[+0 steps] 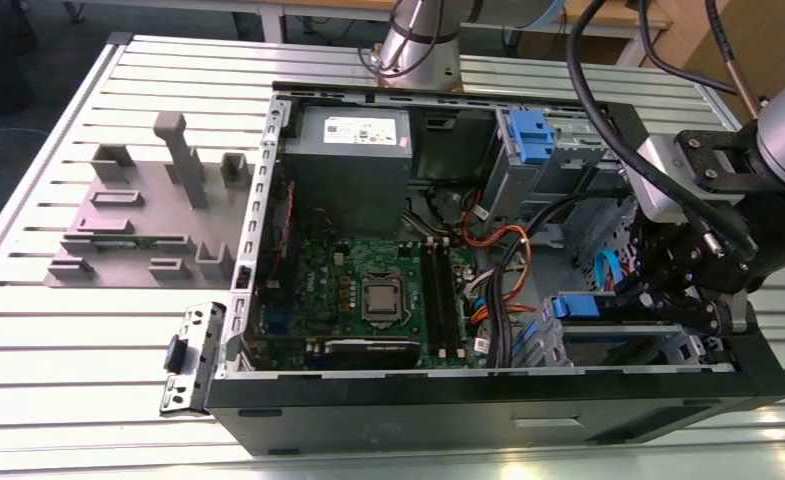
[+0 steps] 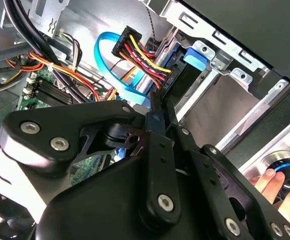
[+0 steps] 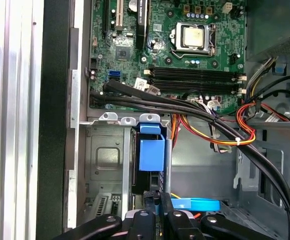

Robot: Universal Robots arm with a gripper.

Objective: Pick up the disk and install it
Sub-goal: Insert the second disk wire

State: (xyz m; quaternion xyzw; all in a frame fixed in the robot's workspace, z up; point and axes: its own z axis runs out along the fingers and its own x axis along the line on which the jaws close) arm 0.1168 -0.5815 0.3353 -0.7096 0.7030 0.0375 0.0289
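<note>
While the disk [image 3: 151, 155] is sitting upright in its bay, the hand [image 3: 152, 212] is gripping it.
It is lying straight ahead, long axis along the fingers, which are pressed together on its edge.

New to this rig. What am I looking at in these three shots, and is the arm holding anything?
It is one robot arm working over an opened desktop computer case that lies on a slatted metal table.

The exterior view comes from a camera off the arm. It shows the green motherboard, a grey power-supply box and, on the exterior view's left, a grey plastic fixture. The arm's end effector hangs inside the case at the exterior view's right.

The two wrist views come from cameras riding on the arm, looking past the black end effector into the case. In the first wrist view its fingers are closed on the edge of a dark flat part with a blue plastic bracket, which looks like the disk, sitting upright at a grey metal drive cage.

A person's fingers show in the second wrist view.
</note>
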